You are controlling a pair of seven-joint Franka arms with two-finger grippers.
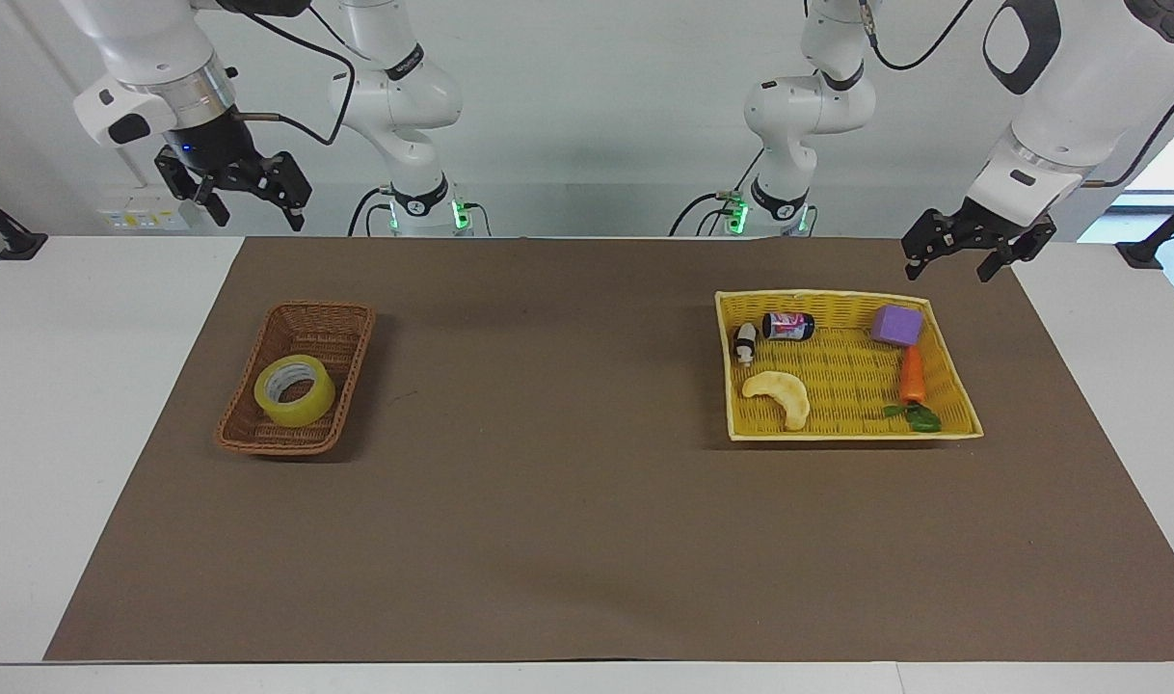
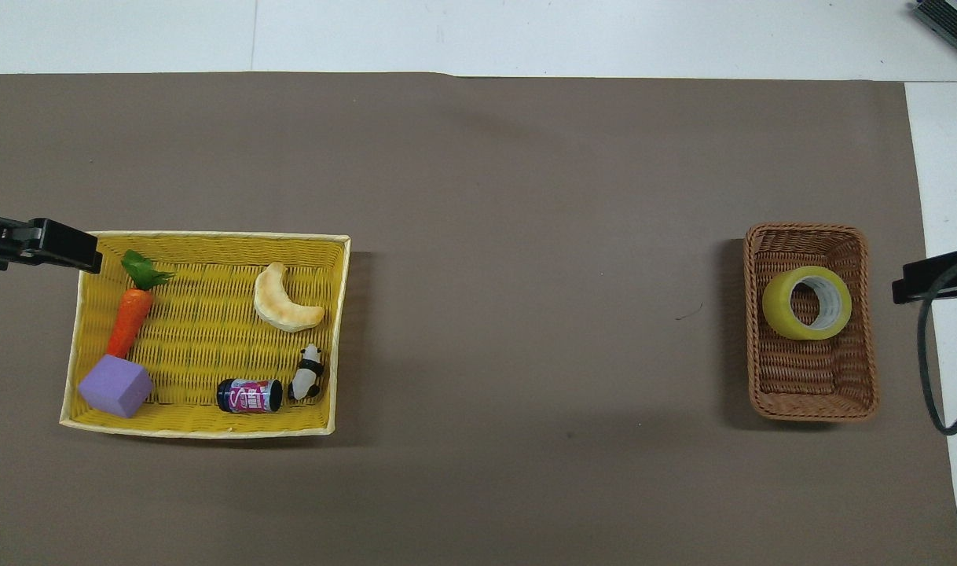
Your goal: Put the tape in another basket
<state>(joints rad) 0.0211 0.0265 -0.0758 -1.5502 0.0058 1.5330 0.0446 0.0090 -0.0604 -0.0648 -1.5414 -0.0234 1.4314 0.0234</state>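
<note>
The tape (image 1: 295,389), a yellow-green roll with a whitish core, lies in the small brown wicker basket (image 1: 322,308) at the right arm's end of the table. It also shows in the overhead view (image 2: 807,303), in the part of the basket (image 2: 808,229) farther from the robots. My right gripper (image 1: 257,218) is open and empty, high in the air, apart from the basket. My left gripper (image 1: 947,271) is open and empty, in the air over the mat beside the yellow tray's corner.
A flat yellow woven tray (image 1: 838,296) at the left arm's end holds a pale banana-like piece (image 1: 780,395), a carrot (image 1: 912,376), a purple block (image 1: 897,325), a small can (image 1: 787,326) and a panda figure (image 1: 745,340). Brown mat lies between the two containers.
</note>
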